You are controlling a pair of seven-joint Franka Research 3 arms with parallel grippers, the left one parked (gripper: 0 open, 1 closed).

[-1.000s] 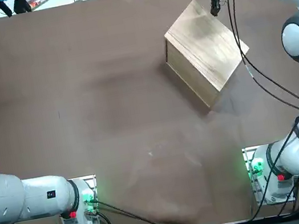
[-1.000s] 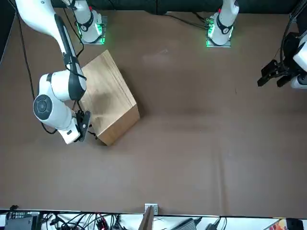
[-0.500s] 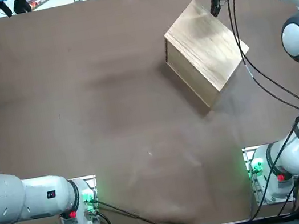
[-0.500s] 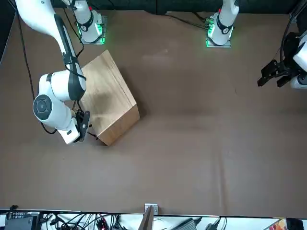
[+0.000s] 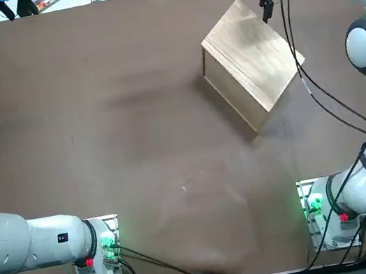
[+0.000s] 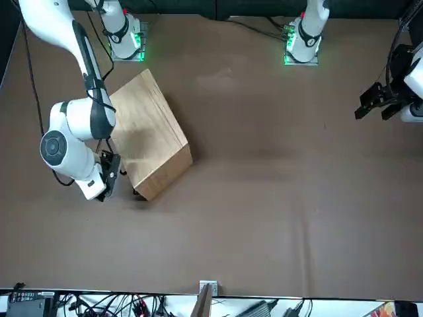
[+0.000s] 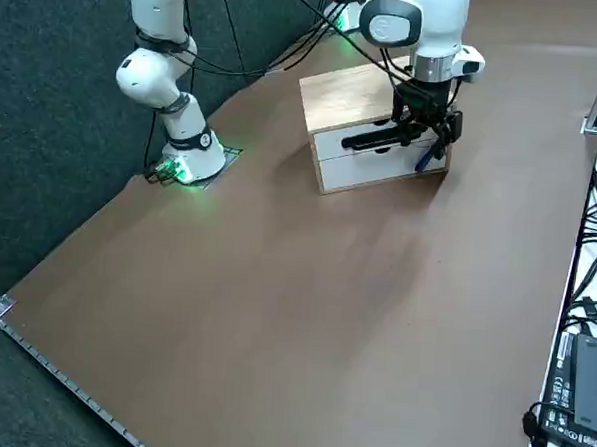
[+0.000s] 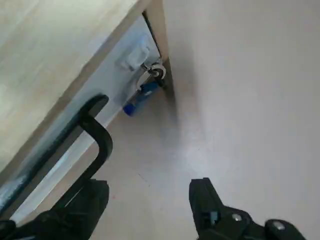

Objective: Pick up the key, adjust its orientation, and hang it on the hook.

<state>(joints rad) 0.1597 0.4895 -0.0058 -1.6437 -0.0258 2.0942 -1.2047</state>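
The right gripper [image 8: 149, 184] has its two black fingers spread wide, with nothing pinched between them. Nearest to it is the long black curved drawer handle [image 8: 104, 142], which passes close by one finger; whether they touch, I cannot tell.

Farther out, beyond the fingertips and outside the gap, is the small silvery metal key [image 8: 144, 80] with its ring and blue plastic tag [image 8: 141, 98]. It lies ahead of the claw, towards the handle-side finger rather than the other. Its long axis runs aslant down the box front, ring end by the white plastic hook [image 8: 137, 57], tag end away from it. The ring looks hung on the hook, though the contact is too small to confirm.

Behind stand the white drawer front [image 8: 119, 80] and pale wooden box [image 8: 50, 60]. The hanging seems all but done, so the right arm, the nearer one, should back straight off — a sideways swing could snag the handle or knock the key loose.
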